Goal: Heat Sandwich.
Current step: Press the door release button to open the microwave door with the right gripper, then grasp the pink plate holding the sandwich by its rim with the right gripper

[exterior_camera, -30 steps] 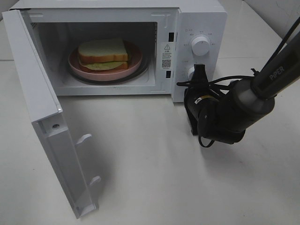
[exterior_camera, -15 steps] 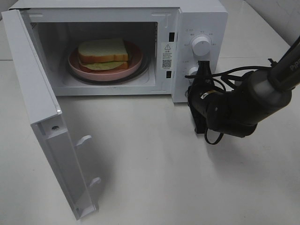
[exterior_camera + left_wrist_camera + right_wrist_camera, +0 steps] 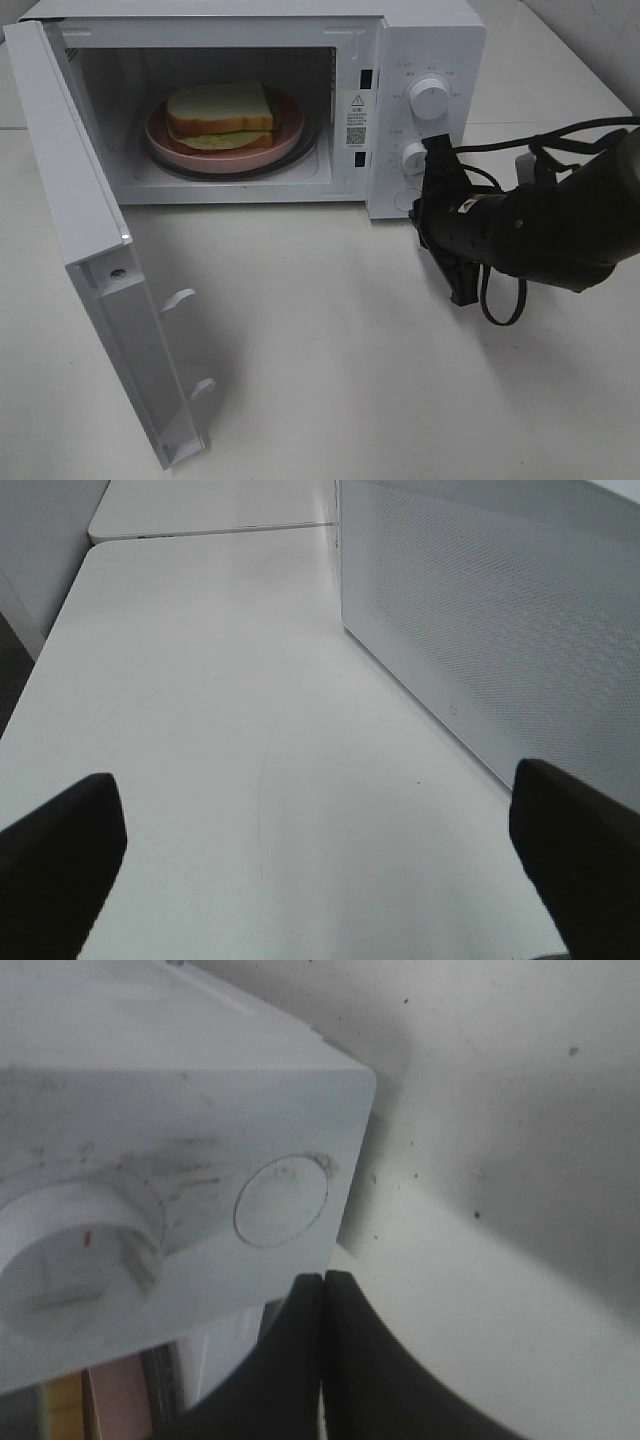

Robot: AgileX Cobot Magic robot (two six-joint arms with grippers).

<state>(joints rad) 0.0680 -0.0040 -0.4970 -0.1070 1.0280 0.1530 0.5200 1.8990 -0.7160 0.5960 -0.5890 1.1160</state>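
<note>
Sandwich on plate, microwave door open

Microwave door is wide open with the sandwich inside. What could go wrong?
1. The door stands open, so the sandwich on its pink plate probably cannot heat until it is closed.
2. The shut right gripper sits close to the lower knob and might nudge it by accident.

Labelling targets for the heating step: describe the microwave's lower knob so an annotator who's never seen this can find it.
Find the white microwave with its door open; the control panel is right of the cavity. Two round white knobs sit there, stacked. Take the lower knob, beside the black tip of the right gripper, not the upper knob standing clear.
</note>
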